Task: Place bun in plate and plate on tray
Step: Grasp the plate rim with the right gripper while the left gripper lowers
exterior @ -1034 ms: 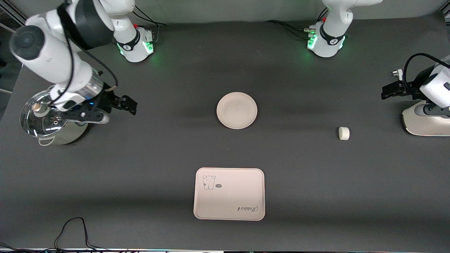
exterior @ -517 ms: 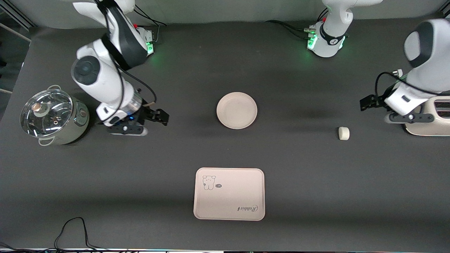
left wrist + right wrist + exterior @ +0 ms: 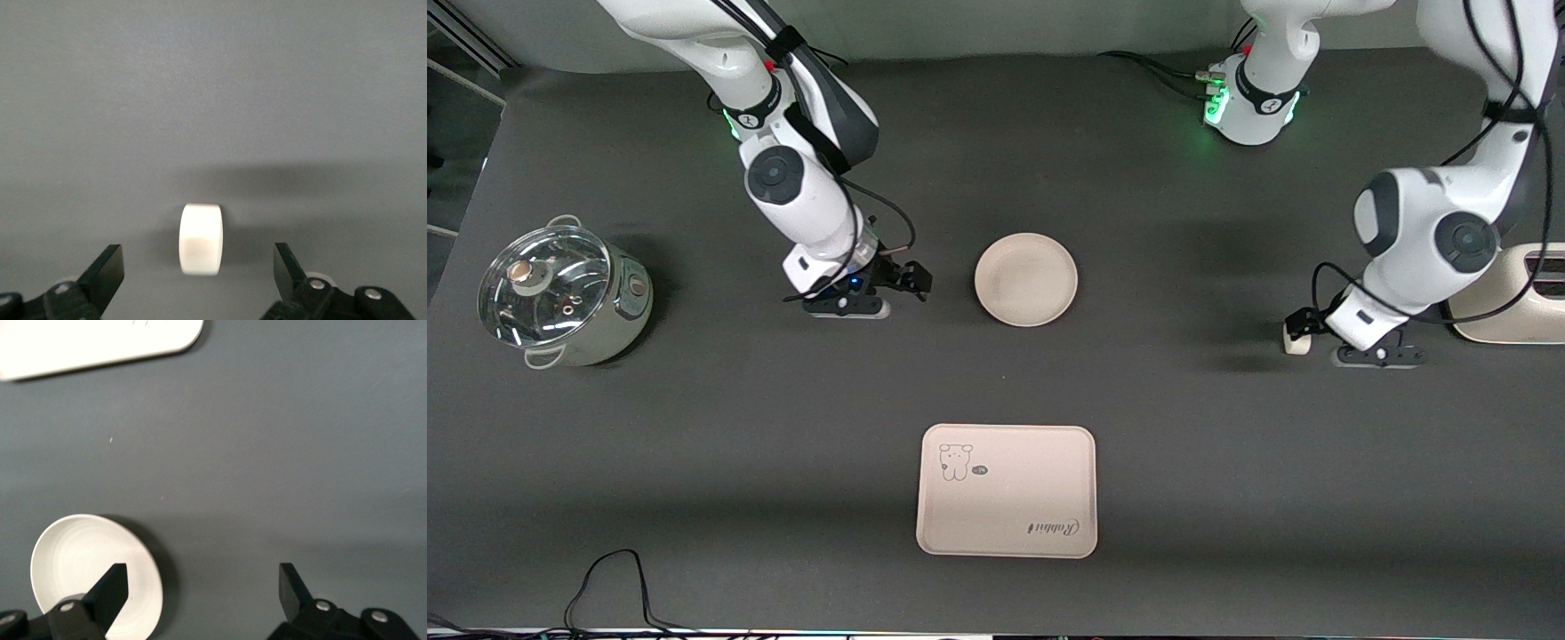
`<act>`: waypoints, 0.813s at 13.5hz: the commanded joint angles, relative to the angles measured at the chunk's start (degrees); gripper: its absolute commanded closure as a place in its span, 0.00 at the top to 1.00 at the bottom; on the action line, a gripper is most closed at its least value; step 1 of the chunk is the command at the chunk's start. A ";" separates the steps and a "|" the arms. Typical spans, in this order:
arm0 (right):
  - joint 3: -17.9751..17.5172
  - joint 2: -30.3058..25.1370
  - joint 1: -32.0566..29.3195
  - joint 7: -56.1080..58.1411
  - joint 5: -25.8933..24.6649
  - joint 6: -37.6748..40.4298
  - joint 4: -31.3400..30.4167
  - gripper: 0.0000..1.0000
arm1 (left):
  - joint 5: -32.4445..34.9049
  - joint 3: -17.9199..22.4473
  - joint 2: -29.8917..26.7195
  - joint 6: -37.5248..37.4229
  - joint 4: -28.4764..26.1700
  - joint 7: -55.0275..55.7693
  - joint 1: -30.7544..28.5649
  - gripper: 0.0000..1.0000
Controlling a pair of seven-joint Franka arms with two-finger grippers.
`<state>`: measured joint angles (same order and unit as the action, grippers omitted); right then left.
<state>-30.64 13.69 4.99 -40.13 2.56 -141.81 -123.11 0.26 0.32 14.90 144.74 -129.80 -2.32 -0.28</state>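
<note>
The off-white bun [image 3: 1295, 343] lies on the dark table toward the left arm's end, partly hidden by my left gripper [image 3: 1304, 324]. In the left wrist view the bun [image 3: 200, 230] lies between the open fingers of the left gripper [image 3: 198, 259], apart from both. The round cream plate [image 3: 1025, 279] sits mid-table and is empty. My right gripper [image 3: 911, 279] is open, high above the table beside the plate toward the right arm's end. In the right wrist view the plate [image 3: 80, 567] shows by one finger of the right gripper [image 3: 203, 580]. The tray [image 3: 1007, 491] lies nearer the front camera.
A pot with a glass lid [image 3: 551, 295] stands toward the right arm's end. A cream toaster [image 3: 1516, 307] stands at the left arm's end beside the left arm. A black cable [image 3: 609, 578] loops at the table's near edge. The tray's corner [image 3: 87, 343] shows in the right wrist view.
The right gripper swung from over the pot to beside the plate. The left gripper moved from by the toaster down over the bun. Bun, plate and tray have not moved.
</note>
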 commanded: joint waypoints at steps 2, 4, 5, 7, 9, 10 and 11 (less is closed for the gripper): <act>0.14 7.38 4.58 -6.17 -5.60 -8.29 -0.29 1.00 | 0.01 0.21 2.06 2.21 0.51 0.03 0.54 1.00; 0.14 13.26 5.29 -15.00 -18.20 -10.67 1.37 1.00 | 0.01 0.21 2.59 9.55 -2.72 -0.23 0.63 1.00; -0.03 15.64 5.29 -20.11 -23.86 -10.68 2.43 1.00 | 0.09 0.21 2.68 11.60 -3.87 -0.40 0.54 1.00; -0.04 18.29 7.66 -26.38 -29.61 -10.59 3.84 1.00 | 0.18 0.21 2.68 12.84 -5.20 -0.58 0.54 1.00; -0.04 19.18 7.84 -27.63 -29.80 -10.50 4.64 1.00 | 0.62 0.21 2.68 14.51 -6.43 -0.58 0.46 1.00; -0.04 19.70 8.97 -28.76 -29.98 -10.50 4.64 1.00 | 0.62 0.21 2.77 15.57 -7.13 -0.67 0.37 1.00; -0.04 19.97 9.86 -29.38 -30.15 -10.59 4.72 0.99 | 0.62 0.21 2.86 16.71 -7.75 -1.28 0.37 0.99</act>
<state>-30.76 32.68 13.03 -66.07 -25.66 -152.67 -119.92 0.40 0.23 18.30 158.80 -135.51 -2.48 -0.19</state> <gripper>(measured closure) 0.000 0.000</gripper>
